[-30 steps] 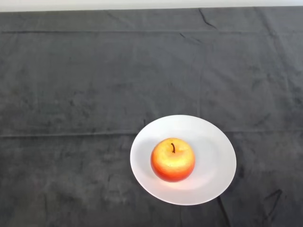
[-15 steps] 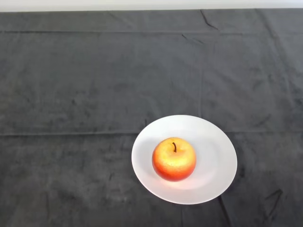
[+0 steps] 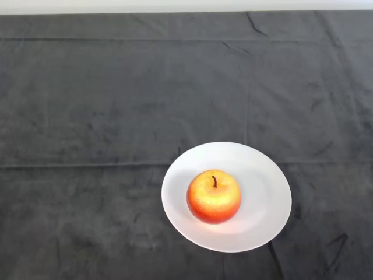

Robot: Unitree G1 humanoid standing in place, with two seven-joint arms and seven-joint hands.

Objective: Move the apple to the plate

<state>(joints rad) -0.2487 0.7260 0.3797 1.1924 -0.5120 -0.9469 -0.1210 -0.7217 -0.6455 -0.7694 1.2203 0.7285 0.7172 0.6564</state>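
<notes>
Apple (image 3: pixel 214 196), red and yellow with its dark stem pointing up, sits upright on the white plate (image 3: pixel 265 175), a little left of the plate's centre, in the lower right of the frame. We see the plate resting on the dark cloth (image 3: pixel 116 105) that covers the table, creased in long lines across the frame, with a pale strip along the top edge.

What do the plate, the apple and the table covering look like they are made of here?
The plate looks like glazed ceramic or smooth plastic: plain white with a soft sheen; which one cannot be told. The apple has a glossy red-yellow skin and a dark stem; real or imitation cannot be told. The cloth is a dark matte fabric with creases and a brushed, mottled nap.
</notes>
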